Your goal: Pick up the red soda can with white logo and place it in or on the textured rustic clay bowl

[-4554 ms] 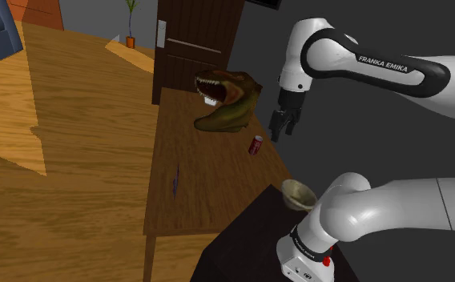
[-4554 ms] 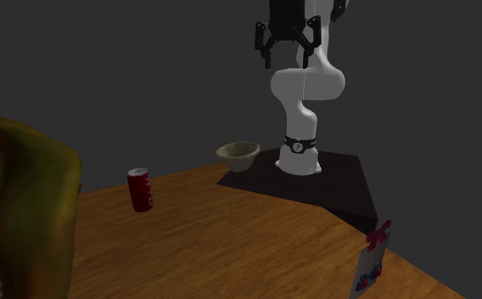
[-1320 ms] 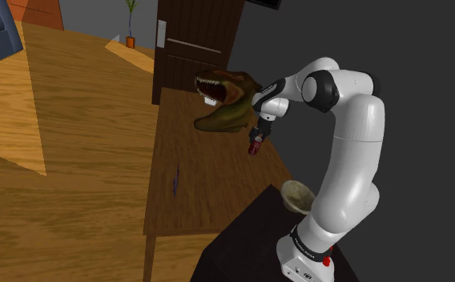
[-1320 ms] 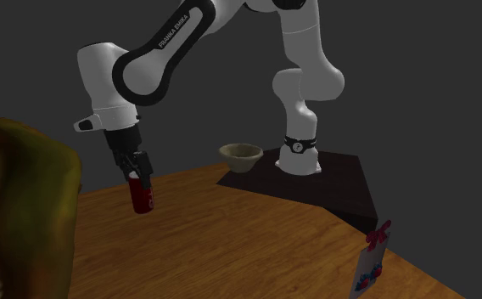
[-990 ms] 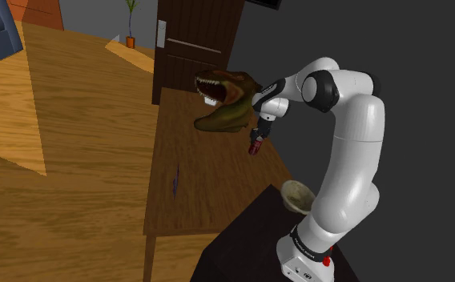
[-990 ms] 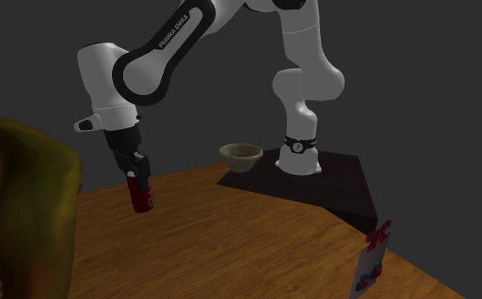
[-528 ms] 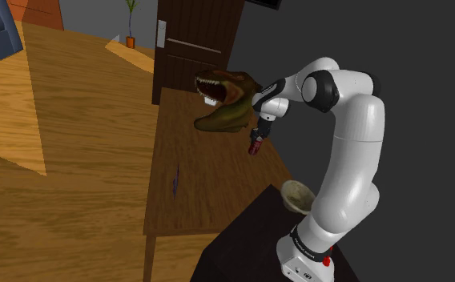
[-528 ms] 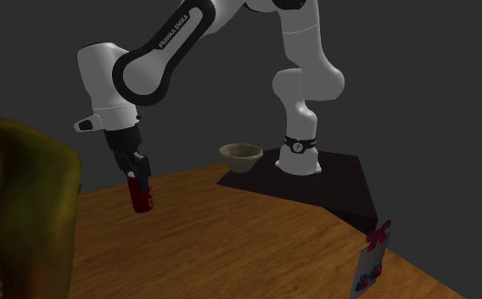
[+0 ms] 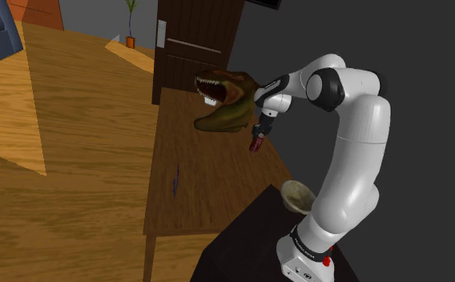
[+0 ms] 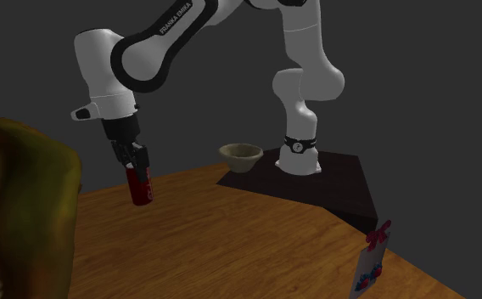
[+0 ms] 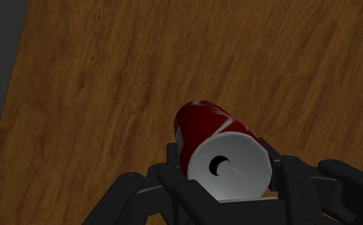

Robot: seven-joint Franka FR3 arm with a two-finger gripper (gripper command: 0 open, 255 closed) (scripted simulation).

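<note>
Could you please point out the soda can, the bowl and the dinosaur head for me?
can (image 10: 143,192): second exterior view, on its red side.
bowl (image 10: 240,160): second exterior view, on its outer wall.
dinosaur head (image 9: 227,116): shoulder view, on its olive lower part.

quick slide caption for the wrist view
Black gripper clasps a red soda can near its white top, over the wooden table.

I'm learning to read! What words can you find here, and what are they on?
"FRANKA EMIKA": on the arm.
The can has a white logo, too blurred to read.
The card shows no words I can read.
</note>
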